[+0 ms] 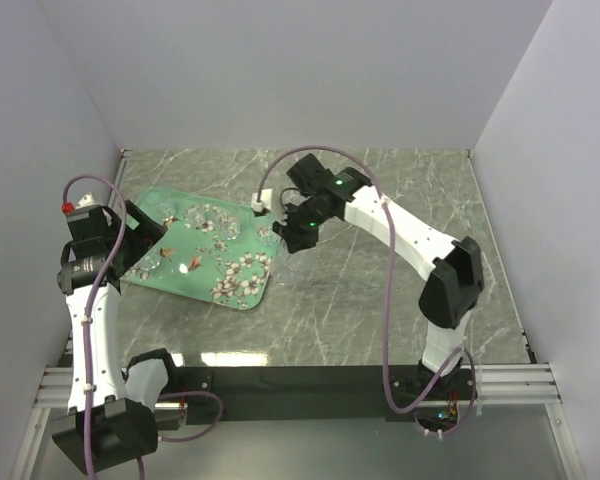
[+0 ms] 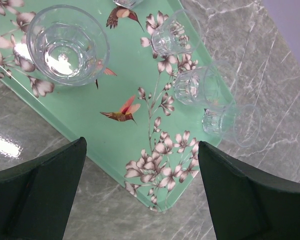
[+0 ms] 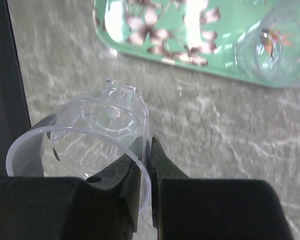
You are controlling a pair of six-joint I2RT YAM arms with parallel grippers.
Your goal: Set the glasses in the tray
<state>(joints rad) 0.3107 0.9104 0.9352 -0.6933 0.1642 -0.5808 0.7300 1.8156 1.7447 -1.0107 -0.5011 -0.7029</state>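
Observation:
The mint-green flowered tray lies on the marble table at left of centre. Several clear glasses stand on it: a wide one and two smaller ones. Another glass sits right at the tray's edge. My left gripper hangs open above the tray's corner, holding nothing. My right gripper is shut on the wall of a clear glass, pinching its rim, above the marble beside the tray. From above, that gripper is at the tray's right far corner.
Grey marble table top spreads to the right of the tray. Lilac walls close in the table at left, back and right. One more glass stands on the tray near the edge that faces my right gripper.

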